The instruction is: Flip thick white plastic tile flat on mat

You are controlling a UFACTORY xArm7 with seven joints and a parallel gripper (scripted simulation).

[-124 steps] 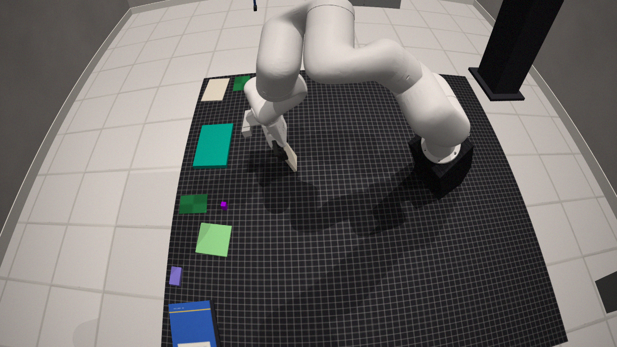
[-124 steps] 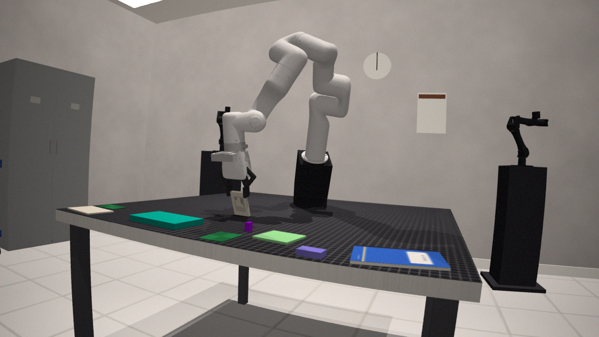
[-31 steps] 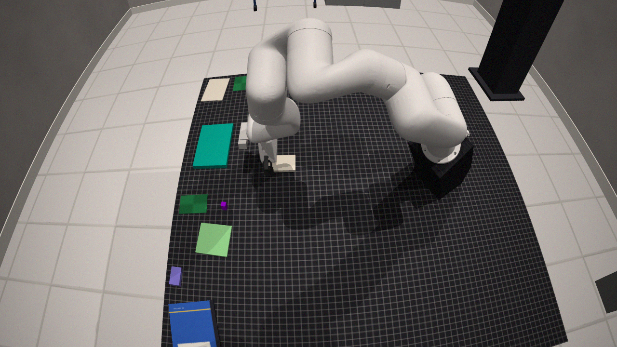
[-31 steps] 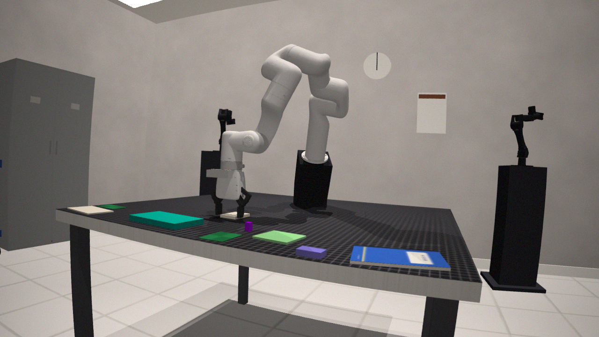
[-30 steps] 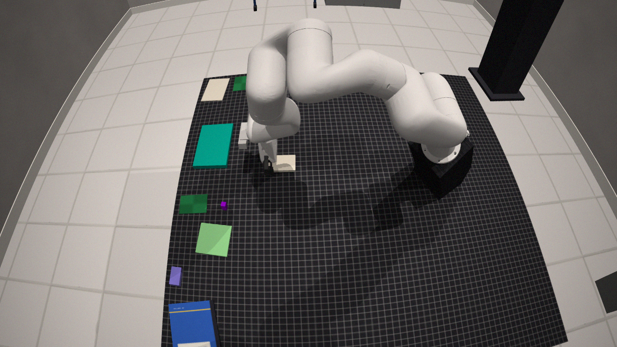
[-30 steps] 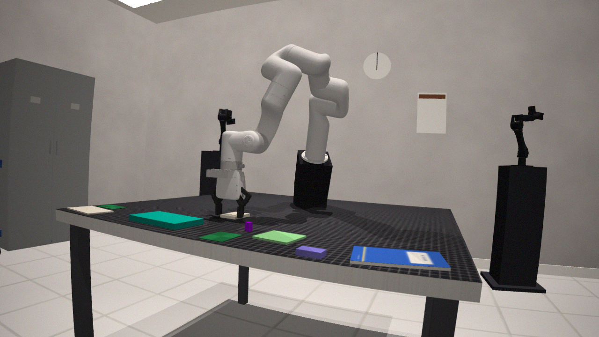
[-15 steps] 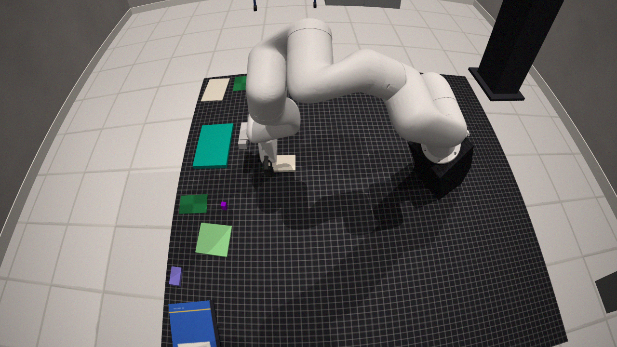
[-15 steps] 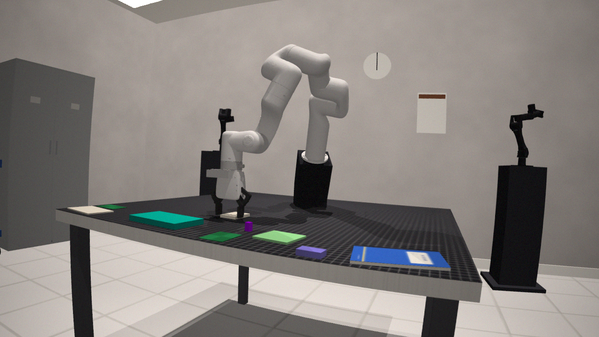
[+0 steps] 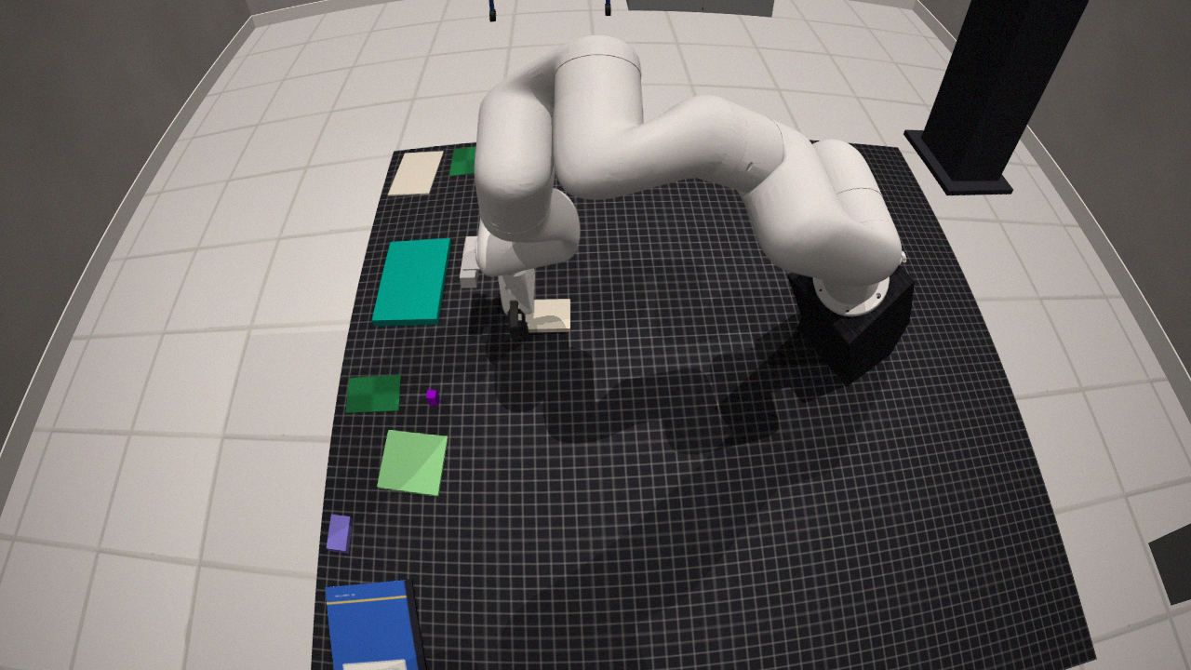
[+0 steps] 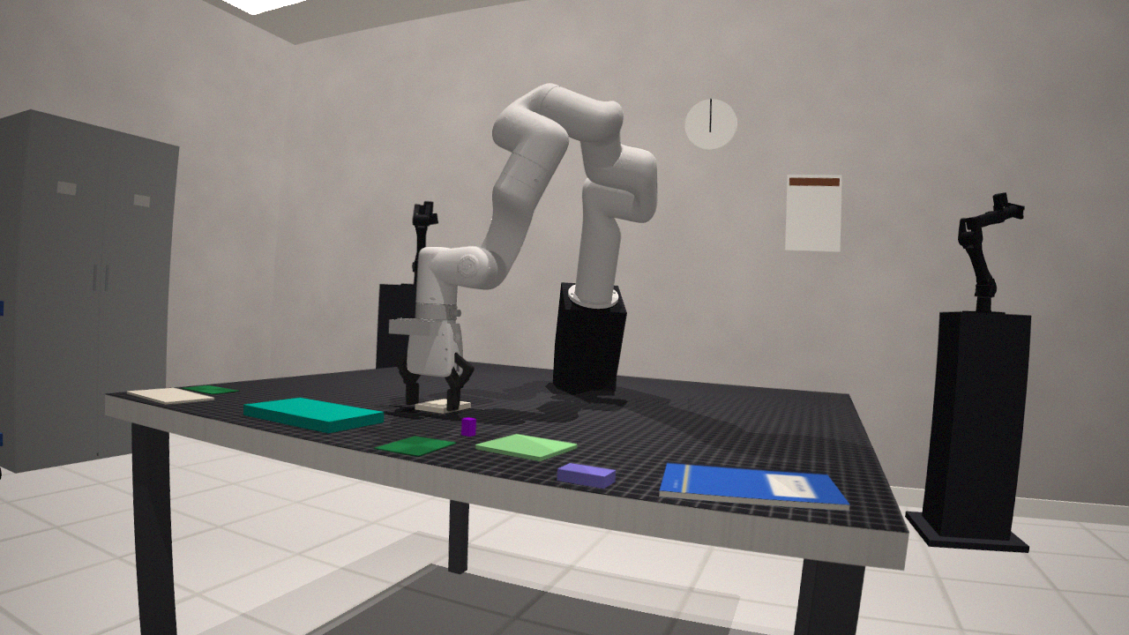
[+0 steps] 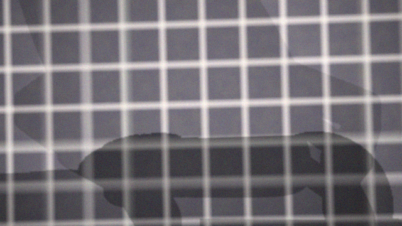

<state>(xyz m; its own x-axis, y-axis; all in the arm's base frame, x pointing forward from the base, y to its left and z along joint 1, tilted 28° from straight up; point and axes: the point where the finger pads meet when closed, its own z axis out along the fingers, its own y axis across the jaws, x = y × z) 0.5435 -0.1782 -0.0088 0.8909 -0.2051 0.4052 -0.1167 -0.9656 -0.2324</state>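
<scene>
The thick white tile [image 9: 551, 314] lies flat on the black grid mat, well inside its edges. It also shows in the exterior view [image 10: 433, 406] between the fingertips. My gripper [image 10: 432, 392] stands upright over the tile's left end with its fingers open wide, one on each side of the tile and low at the mat. In the top view only one dark finger [image 9: 515, 319] shows at the tile's left edge; the arm hides the rest. The wrist view shows only blurred mat grid and shadow.
A teal slab [image 9: 412, 279] lies just left of the gripper. A cream tile [image 9: 416, 172] and a dark green tile [image 9: 462, 159] lie at the far left corner. A dark green tile [image 9: 373, 393], purple cube [image 9: 431, 396], light green tile [image 9: 412, 462], violet block [image 9: 339, 531] and blue book [image 9: 370, 624] line the left side.
</scene>
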